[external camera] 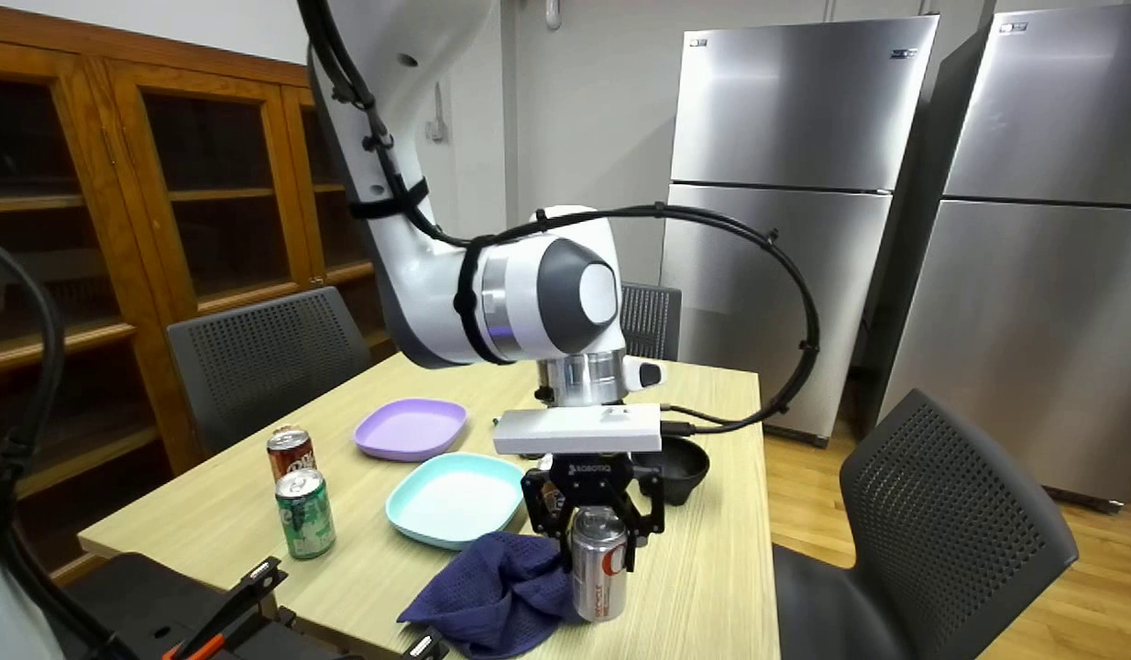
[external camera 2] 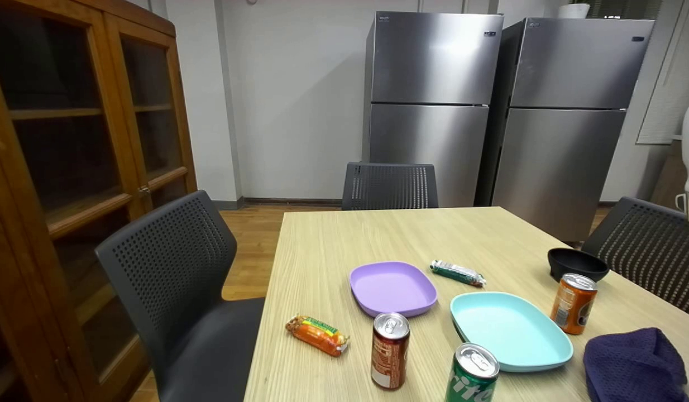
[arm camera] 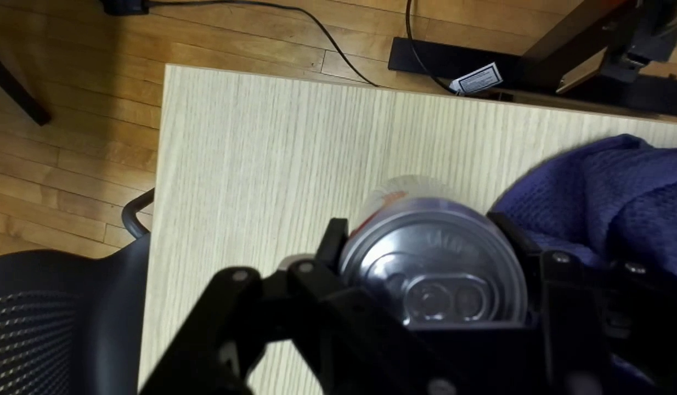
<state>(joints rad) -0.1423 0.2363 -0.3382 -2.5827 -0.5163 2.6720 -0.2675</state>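
Observation:
My gripper (external camera: pixel 599 557) points down over the near part of the table, its fingers shut on a silver can (external camera: pixel 598 594) with red lettering. In the wrist view the fingers (arm camera: pixel 418 222) press both sides of the silver can (arm camera: pixel 426 258), whose lid faces the camera. The can is upright; whether its base touches the table I cannot tell. A crumpled dark blue cloth (external camera: pixel 501 587) lies right beside it and also shows in the wrist view (arm camera: pixel 618 203). A teal plate (external camera: pixel 455 500) is behind the cloth. An orange can (external camera 2: pixel 573 304) stands by the plate, mostly hidden behind the gripper in an exterior view.
On the table (external camera 2: pixel 300 262) are a black bowl (external camera 2: pixel 576 265), a purple plate (external camera 2: pixel 392 287), a green can (external camera 2: pixel 472 374), a dark red can (external camera 2: pixel 390 352), an orange snack packet (external camera 2: pixel 317 335) and a green wrapped bar (external camera 2: pixel 458 273). Chairs (external camera: pixel 950 532) surround the table.

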